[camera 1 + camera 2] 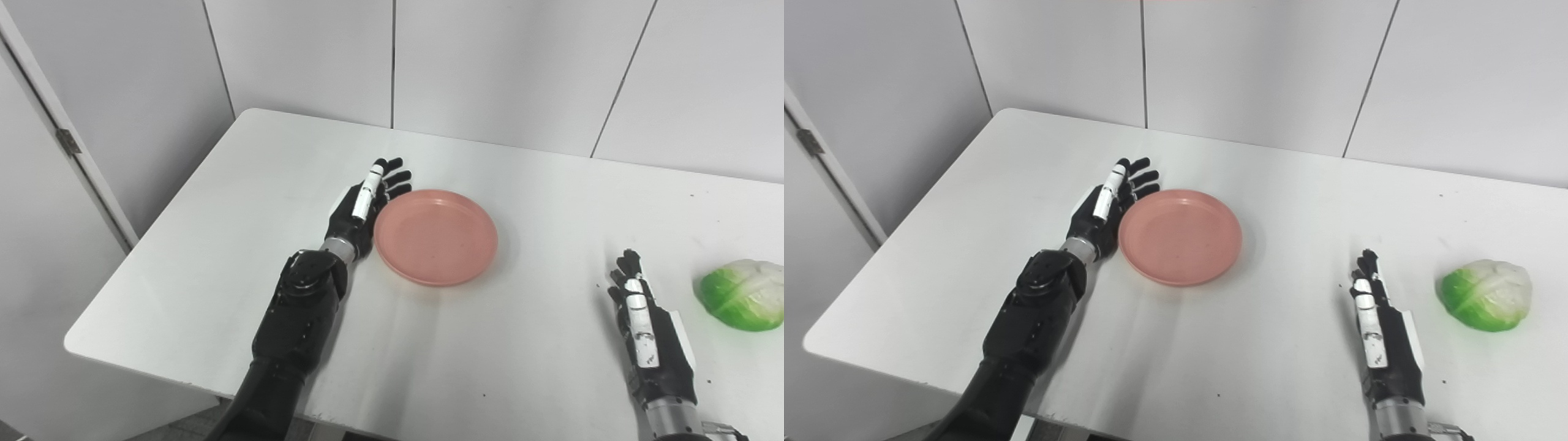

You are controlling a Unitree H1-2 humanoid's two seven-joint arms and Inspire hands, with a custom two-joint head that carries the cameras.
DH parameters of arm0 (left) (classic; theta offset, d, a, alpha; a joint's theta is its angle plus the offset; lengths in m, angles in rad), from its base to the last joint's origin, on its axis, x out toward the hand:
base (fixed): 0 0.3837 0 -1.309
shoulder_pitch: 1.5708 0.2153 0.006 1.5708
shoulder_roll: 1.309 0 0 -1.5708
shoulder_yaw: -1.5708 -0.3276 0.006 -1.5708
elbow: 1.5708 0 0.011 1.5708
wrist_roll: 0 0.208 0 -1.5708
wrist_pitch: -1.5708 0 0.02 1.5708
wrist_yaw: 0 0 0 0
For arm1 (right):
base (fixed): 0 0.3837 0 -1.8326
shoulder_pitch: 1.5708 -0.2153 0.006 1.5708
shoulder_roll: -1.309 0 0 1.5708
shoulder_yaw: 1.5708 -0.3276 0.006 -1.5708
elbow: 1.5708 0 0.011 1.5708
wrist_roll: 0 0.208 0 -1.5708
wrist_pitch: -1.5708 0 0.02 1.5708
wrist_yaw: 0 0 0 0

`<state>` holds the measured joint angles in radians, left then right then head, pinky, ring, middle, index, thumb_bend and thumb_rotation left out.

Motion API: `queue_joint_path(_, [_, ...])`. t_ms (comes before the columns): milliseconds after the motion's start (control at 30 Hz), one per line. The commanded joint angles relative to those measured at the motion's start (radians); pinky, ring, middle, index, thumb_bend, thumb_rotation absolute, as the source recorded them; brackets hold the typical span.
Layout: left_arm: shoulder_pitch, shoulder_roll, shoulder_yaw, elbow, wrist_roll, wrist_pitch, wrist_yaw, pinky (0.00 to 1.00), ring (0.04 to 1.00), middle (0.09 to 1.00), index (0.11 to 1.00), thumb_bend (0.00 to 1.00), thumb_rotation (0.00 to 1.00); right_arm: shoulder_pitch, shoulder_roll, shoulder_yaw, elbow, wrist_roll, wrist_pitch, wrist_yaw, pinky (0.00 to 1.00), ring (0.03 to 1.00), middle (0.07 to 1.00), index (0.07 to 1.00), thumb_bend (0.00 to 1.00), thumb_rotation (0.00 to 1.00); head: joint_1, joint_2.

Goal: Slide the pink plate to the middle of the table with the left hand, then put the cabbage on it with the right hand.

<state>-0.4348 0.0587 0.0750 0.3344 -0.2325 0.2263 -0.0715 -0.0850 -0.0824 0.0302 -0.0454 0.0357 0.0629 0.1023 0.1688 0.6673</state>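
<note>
Premises read as a lab or test room. A plain white table (257, 202) with rounded corners stands against bare white wall panels (508, 67) with dark seams; a hinge (68, 141) marks a door at left.

We count one pink plate (436, 237) on the one white table (245, 245), left of the middle. We count one cabbage (743, 294), at the right, about midway between the front and back edges. We count two hands: the left hand (362, 210) at the plate's left rim and the right hand (644, 327) near the front, left of the cabbage. We see no second plate or vegetable.
</note>
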Motion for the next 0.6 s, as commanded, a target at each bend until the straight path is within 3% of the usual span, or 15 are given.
queue_joint_path(0, [0.007,-0.028,-0.011,-0.032,-0.016,0.062,-0.009,0.85,0.864,0.867,0.862,0.45,1.00,-0.011,0.008,0.009,-0.010,0.000,0.010,0.005,0.98,0.995,1.000,1.000,0.45,1.00,-0.005,0.003])
queue_joint_path(367, [0.073,-0.095,-0.072,-0.159,-0.005,0.099,-0.032,0.86,0.872,0.880,0.867,0.44,1.00,-0.013,0.023,0.015,-0.007,0.007,0.015,0.002,1.00,1.000,1.000,1.000,0.44,1.00,-0.072,0.022])
queue_joint_path(567, [0.110,-0.101,-0.092,-0.235,-0.006,0.131,-0.043,0.87,0.878,0.882,0.873,0.45,1.00,-0.013,0.028,0.018,0.004,-0.002,0.003,-0.002,0.99,0.998,1.000,1.000,0.49,1.00,-0.105,0.024])
